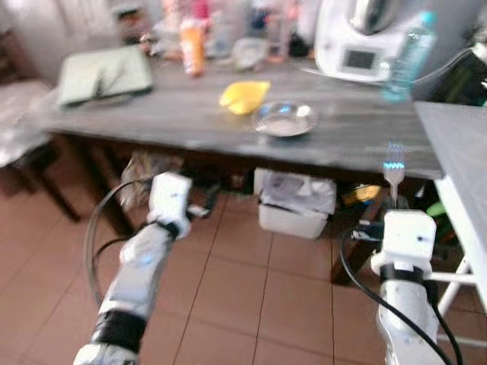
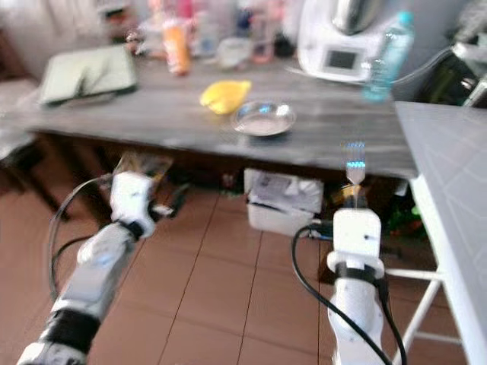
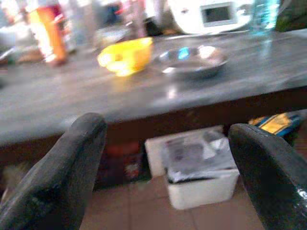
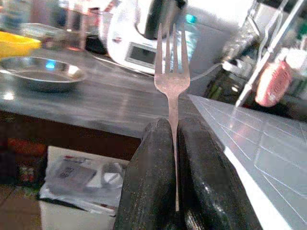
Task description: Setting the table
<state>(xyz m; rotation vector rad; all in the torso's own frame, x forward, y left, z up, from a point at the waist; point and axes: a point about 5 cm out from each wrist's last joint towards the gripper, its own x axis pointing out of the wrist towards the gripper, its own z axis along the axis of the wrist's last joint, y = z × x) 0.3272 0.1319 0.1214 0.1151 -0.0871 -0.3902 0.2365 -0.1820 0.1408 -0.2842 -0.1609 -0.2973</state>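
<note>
Head views: The picture was blurred. A long grey desk (image 1: 190,122) stood ahead on a floor of reddish tiles (image 1: 251,296). On the desk lay a shallow metal dish (image 1: 284,119), with a yellow bowl (image 1: 243,96) just beside it on the left. Farther back were an orange bottle (image 1: 192,47), a white kitchen machine (image 1: 361,38) and a clear water bottle (image 1: 407,57); a green tray (image 1: 106,74) lay toward the left end. Under the desk sat a white bin (image 1: 295,204) with a plastic liner. A second, pale surface (image 1: 460,152) adjoined the desk on the right. The right tool (image 1: 393,199) was raised in front of the desk edge, carrying a fork (image 1: 393,171) upright with its prongs up. The left arm reached forward, in front of the desk edge and a little above the height of its top, on the left.

Left wrist view: The left tool (image 3: 165,172) was spread wide, its two black fingers (image 3: 62,177) well apart with nothing between them. Beyond them were the desk front, the metal dish, the yellow bowl and the bin.

Right wrist view: The right tool's fingers (image 4: 148,182) were closed together on the fork handle, the prongs standing upright above them. The metal dish lay on the desk to one side, apart from the fork.
</note>
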